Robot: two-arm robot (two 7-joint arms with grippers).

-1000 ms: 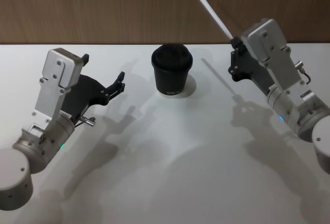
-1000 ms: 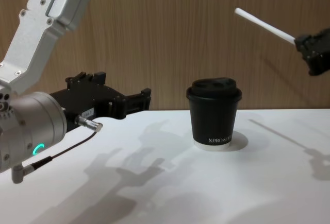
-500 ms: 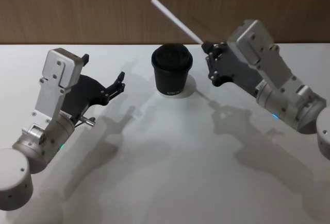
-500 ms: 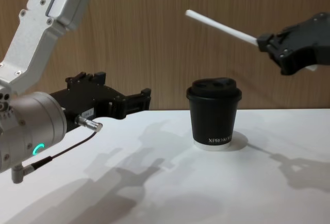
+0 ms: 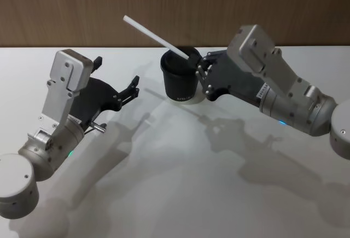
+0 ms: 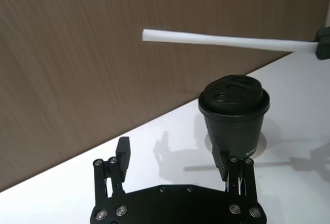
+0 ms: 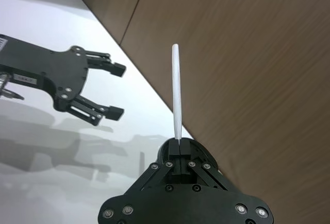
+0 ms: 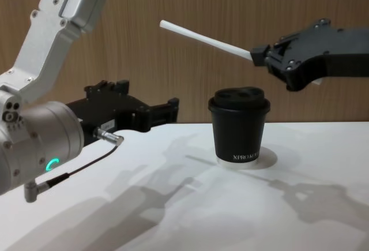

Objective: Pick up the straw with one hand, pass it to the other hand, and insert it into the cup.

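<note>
Well, the white table point(image 5: 180, 194) takes up most of the scene, with a brown wood-grain wall point(image 5: 65, 8) running behind it. The right gripper point(image 5: 200, 66) reaches in from the robot's right and hangs just above the lid of the cup point(image 5: 180, 82), its fingers pressed together on one end of the straw point(image 5: 156, 36). The left gripper point(image 5: 116, 72) is held off the table, apart from the cup and to the left of it. It points toward the cup with its fingers spread wide and nothing between them, and a green light point(image 8: 52, 163) glows on its silver wrist. The cup is black paper and stands upright near the back of the table, between the two grippers, with its black lid on and small white lettering low on its side. The straw is white and up in the air, tilted. From the pinched end over the cup's right side it slopes upward and across toward the robot's left. Seen from the side, it touches neither the cup nor the lid.
</note>
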